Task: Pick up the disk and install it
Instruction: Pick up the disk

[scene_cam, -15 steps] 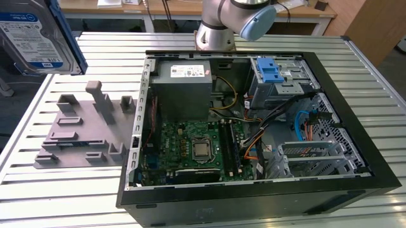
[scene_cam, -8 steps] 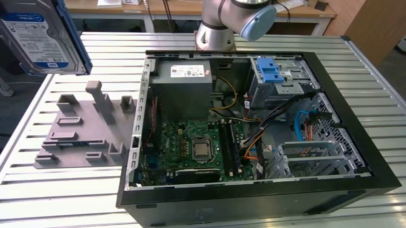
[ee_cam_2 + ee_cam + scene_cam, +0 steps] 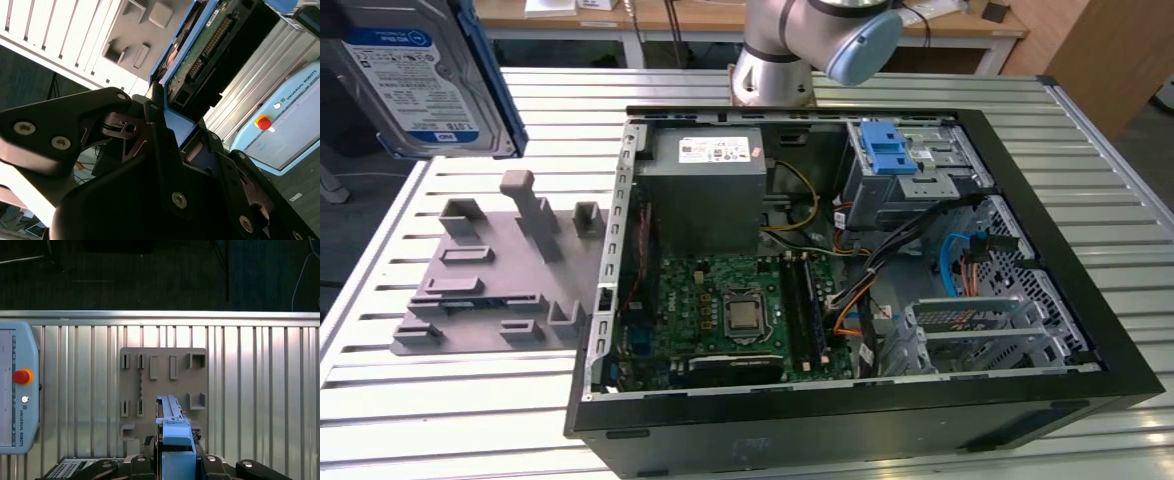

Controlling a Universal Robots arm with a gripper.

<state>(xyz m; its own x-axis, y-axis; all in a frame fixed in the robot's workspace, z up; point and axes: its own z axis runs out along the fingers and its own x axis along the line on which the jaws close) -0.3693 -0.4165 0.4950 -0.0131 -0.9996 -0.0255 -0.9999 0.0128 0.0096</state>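
1. The gripper (image 3: 176,465) is clamped on the disk (image 3: 420,80), up in the air over the grey holder plate (image 3: 507,270).
2. The disk has a blue-and-white label with black print.
3. The exterior view's edge cuts off the disk's top.

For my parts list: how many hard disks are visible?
1: the disk is held in the gripper, above the grey fixture plate. Others may sit hidden in the computer case bays.
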